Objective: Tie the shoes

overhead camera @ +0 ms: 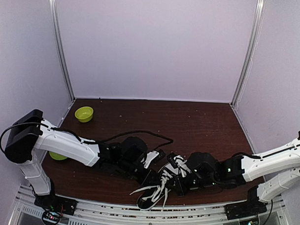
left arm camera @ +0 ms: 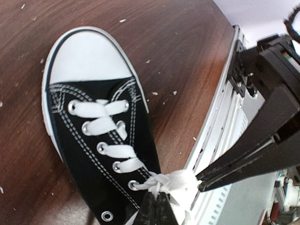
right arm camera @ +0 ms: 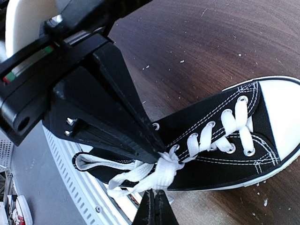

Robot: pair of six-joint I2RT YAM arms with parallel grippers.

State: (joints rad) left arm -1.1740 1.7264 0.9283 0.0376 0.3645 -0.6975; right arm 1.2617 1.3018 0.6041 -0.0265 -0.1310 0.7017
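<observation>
A black sneaker [overhead camera: 163, 182] with a white toe cap [left arm camera: 84, 58] lies near the table's front edge, heel toward the rail. Its white laces [left arm camera: 183, 180] are crossed into a knot [right arm camera: 169, 163] at the top eyelets. My left gripper [left arm camera: 157, 200] is shut on a lace strand just below the knot. My right gripper [right arm camera: 157, 199] is shut on the bunched lace on the other side. Each shows in the other's wrist view: the right gripper [left arm camera: 201, 184], the left gripper [right arm camera: 157, 153]. In the top view the left gripper [overhead camera: 155, 177] and right gripper [overhead camera: 177, 185] meet over the shoe.
A green bowl [overhead camera: 84, 113] stands at the back left. Another green object [overhead camera: 58, 156] is partly hidden under the left arm. A black cable [overhead camera: 139, 133] lies across the table behind the arms. The metal rail [overhead camera: 136, 213] runs along the front edge.
</observation>
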